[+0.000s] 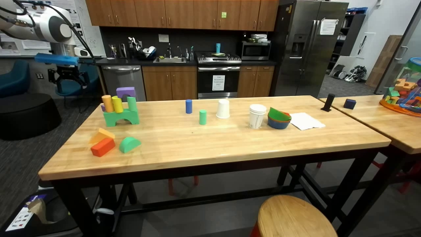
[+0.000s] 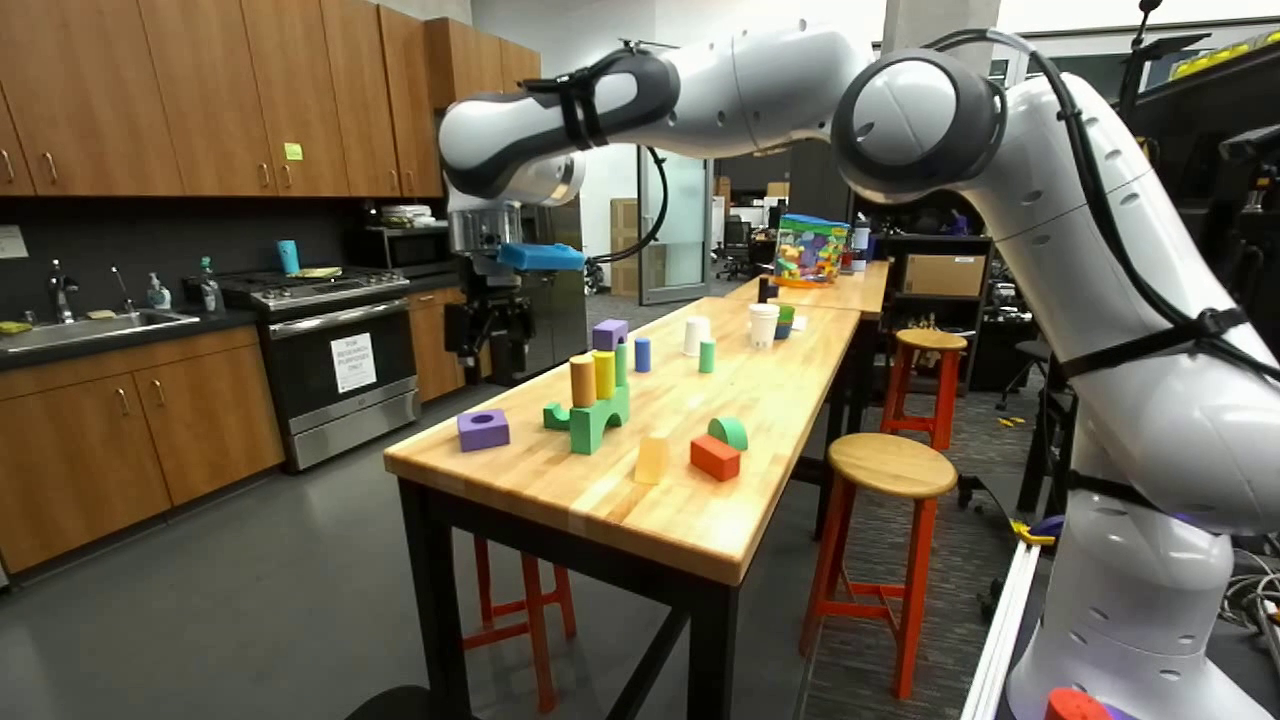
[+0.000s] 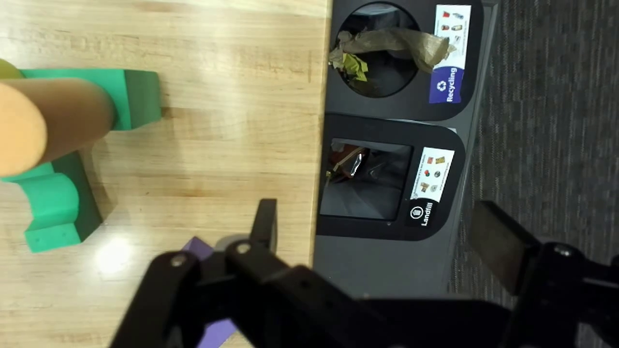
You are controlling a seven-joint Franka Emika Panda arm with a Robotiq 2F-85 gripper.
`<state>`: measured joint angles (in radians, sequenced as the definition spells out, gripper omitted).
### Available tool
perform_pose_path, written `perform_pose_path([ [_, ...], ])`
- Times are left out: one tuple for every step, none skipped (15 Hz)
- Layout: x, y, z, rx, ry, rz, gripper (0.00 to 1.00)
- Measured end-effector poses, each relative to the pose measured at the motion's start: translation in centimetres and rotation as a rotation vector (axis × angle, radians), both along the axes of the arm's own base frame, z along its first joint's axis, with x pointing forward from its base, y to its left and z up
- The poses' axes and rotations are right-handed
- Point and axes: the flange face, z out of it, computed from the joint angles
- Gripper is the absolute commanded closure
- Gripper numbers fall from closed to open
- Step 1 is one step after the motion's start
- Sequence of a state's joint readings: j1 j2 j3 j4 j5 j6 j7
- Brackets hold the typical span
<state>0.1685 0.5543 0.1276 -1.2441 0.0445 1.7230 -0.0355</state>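
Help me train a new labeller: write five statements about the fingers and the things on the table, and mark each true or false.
1. The black fingers stand open with nothing between them. True.
2. The blue cylinder lies on its side. False: the blue cylinder stands upright.
3. The purple block with a round hole rests on the light wooden tabletop. True.
4. The red rectangular block lies inside the blue bowl. False: the red rectangular block rests on the tabletop.
5. An orange cylinder stands on the green arch block. True.
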Motion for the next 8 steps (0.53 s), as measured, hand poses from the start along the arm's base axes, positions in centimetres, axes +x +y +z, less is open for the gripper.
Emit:
perform_pose_path([
  [0.01,-0.04,0.00,0.000,0.000,-0.001,0.00],
  [0.01,-0.03,0.00,0.000,0.000,-0.001,0.00],
  [0.01,-0.03,0.00,0.000,0.000,0.000,0.00],
  [0.01,-0.01,-0.05,0.000,0.001,0.000,0.00],
  [0.00,0.07,-0.14,0.000,0.002,0.002,0.00],
  [0.00,0.17,-0.25,-0.002,0.002,0.004,0.00],
  [0.02,0.27,-0.38,-0.003,0.002,0.005,0.00],
  [0.12,0.35,-0.50,-0.006,-0.004,0.007,0.00],
])
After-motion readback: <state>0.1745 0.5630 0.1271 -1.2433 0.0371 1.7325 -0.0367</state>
